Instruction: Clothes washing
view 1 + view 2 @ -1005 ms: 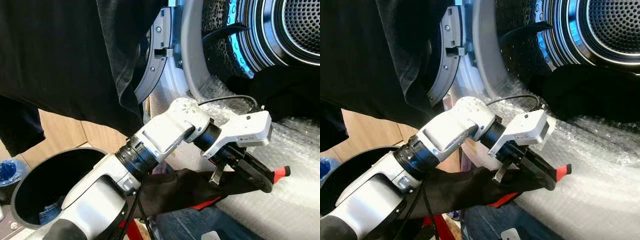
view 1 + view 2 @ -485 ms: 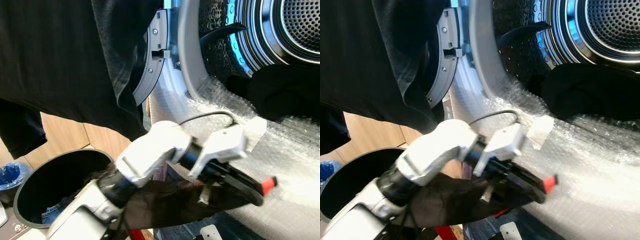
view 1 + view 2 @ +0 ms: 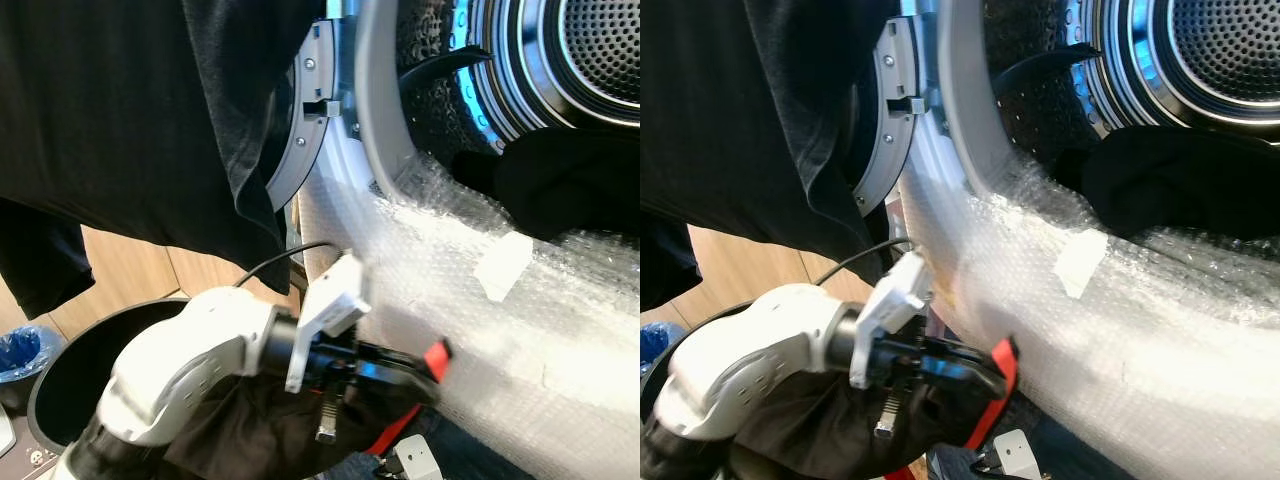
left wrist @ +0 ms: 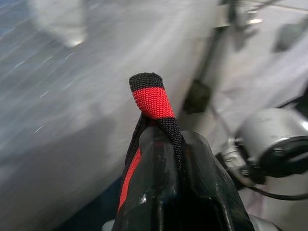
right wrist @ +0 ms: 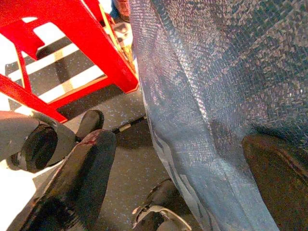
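My left gripper [image 3: 418, 366] hangs low before the washing machine, below the drum mouth. It is shut on a black garment with a red band [image 4: 151, 101], and the red tip pokes out past the fingers. The rest of that garment [image 3: 250, 430] sags under my forearm over the basket. Another black garment [image 3: 570, 185] lies in the mouth of the drum [image 3: 590, 50]. In the right wrist view my right gripper [image 5: 183, 178] is open, with a blue-grey textured sheet [image 5: 202, 86] between its fingers [image 5: 82, 178].
A large black shirt [image 3: 120, 120] hangs at the upper left in front of the machine's door frame. Beneath my left arm stands a round black basket [image 3: 60, 370]. A red stool frame [image 5: 57, 53] stands on the speckled floor.
My left arm has drawn back down and to the left, away from the drum mouth, still holding the black and red garment. A white tape patch on the bubble wrap is now uncovered.
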Motion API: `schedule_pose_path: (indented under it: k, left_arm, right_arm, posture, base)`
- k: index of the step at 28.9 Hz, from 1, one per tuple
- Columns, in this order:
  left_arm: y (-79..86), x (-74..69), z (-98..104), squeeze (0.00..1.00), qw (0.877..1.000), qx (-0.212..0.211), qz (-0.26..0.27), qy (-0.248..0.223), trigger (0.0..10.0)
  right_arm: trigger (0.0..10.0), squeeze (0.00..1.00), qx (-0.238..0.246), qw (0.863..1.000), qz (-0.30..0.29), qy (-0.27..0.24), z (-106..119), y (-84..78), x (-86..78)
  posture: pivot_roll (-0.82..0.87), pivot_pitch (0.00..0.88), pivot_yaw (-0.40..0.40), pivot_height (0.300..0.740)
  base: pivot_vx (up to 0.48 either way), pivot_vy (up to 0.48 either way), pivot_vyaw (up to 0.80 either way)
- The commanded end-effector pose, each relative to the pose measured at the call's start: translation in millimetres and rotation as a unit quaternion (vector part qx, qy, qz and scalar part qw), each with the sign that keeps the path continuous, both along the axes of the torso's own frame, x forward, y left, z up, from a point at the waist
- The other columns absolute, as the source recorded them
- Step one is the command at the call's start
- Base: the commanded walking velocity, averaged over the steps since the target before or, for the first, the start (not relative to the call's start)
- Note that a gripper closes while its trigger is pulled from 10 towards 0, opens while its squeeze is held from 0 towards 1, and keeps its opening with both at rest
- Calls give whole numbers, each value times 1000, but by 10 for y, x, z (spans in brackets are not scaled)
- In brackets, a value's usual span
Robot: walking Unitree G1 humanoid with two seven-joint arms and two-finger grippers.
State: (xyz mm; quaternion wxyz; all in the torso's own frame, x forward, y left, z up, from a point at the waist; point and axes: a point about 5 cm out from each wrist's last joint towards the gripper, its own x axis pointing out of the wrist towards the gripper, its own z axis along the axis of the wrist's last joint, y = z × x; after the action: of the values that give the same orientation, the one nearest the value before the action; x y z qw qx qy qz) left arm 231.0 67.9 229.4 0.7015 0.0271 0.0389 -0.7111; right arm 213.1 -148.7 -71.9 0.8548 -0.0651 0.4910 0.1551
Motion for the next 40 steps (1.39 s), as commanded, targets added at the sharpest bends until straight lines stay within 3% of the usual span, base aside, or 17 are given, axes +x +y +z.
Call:
schedule_pose_path:
  k: [1,3,4,5,11,13,14,15,18,19,23,24,27,29,35,38,40]
  left_arm:
    - [118,50,13,0,997,10,77,-21,0]
    - [283,180,-15,0,980,12,192,-43,0]
    - [283,180,-15,0,980,12,192,-43,0]
    - [369,247,-7,0,969,-3,245,-41,0]
    - [493,255,-96,0,953,0,300,-33,0]
    - [529,247,-145,0,949,1,315,-26,0]
    - [529,247,-145,0,949,1,315,-26,0]
    - [540,247,-161,0,948,3,318,-23,0]
    - [517,221,-179,0,950,2,311,-17,0]
    - [489,186,-202,0,954,3,298,-10,0]
    - [468,128,-240,0,960,8,279,-1,0]
    - [470,113,-245,0,962,12,271,1,0]
    - [471,103,-252,0,965,15,263,2,0]
    - [450,95,-245,0,967,10,253,6,0]
    - [363,70,-248,0,974,7,225,12,0]
    - [249,40,-250,0,981,3,191,16,0]
    - [213,44,-248,0,983,1,183,18,0]
  right_arm:
    - [10000,0,2,1000,8,-14,30,-21,44]
    - [10000,0,-3,1000,24,-15,27,-80,29]
    - [10000,0,-3,1000,24,-15,27,-80,29]
    - [10000,0,-14,999,42,-15,22,-139,9]
    - [10000,0,0,996,88,-18,52,-328,-21]
    - [10000,510,27,993,112,-22,93,-392,-13]
    - [10000,510,27,993,112,-22,93,-392,-13]
    - [10000,1000,50,990,126,-29,128,-420,-3]
    - [10000,1000,94,984,147,-35,182,-450,-1]
    - [10000,1000,141,974,175,-37,230,-453,-21]
    - [10000,1000,210,954,211,-40,306,-473,-75]
    - [10000,1000,251,943,215,-45,363,-481,-82]
    - [10000,1000,286,933,212,-56,421,-469,-69]
    - [10000,1000,342,912,214,-73,531,-417,-62]
    - [10000,1000,401,884,217,-103,716,-323,-96]
    - [10000,1000,470,849,194,-143,996,-169,-229]
    - [10000,1000,475,846,195,-145,1041,-93,-288]
  posture:
    - [232,0,10,740]
    - [231,0,1,740]
    - [231,0,1,740]
    - [230,0,-8,740]
    - [190,0,-31,740]
    - [181,0,-35,740]
    - [181,0,-35,740]
    - [179,0,-36,740]
    - [167,0,-40,740]
    - [164,0,-40,740]
    - [159,0,-40,740]
    - [159,0,-40,740]
    - [153,0,-39,740]
    - [149,0,-37,740]
    - [149,0,-36,740]
    - [132,0,-31,740]
    - [125,0,-28,740]
  base:
    - [0,0,0]
    - [0,0,0]
    - [0,0,0]
    - [0,0,0]
    - [0,0,0]
    - [0,0,0]
    - [0,0,0]
    - [0,0,0]
    - [0,0,0]
    - [0,0,0]
    - [0,0,0]
    - [0,0,0]
    - [0,0,0]
    - [0,0,0]
    - [0,0,0]
    - [0,0,0]
    - [0,0,0]
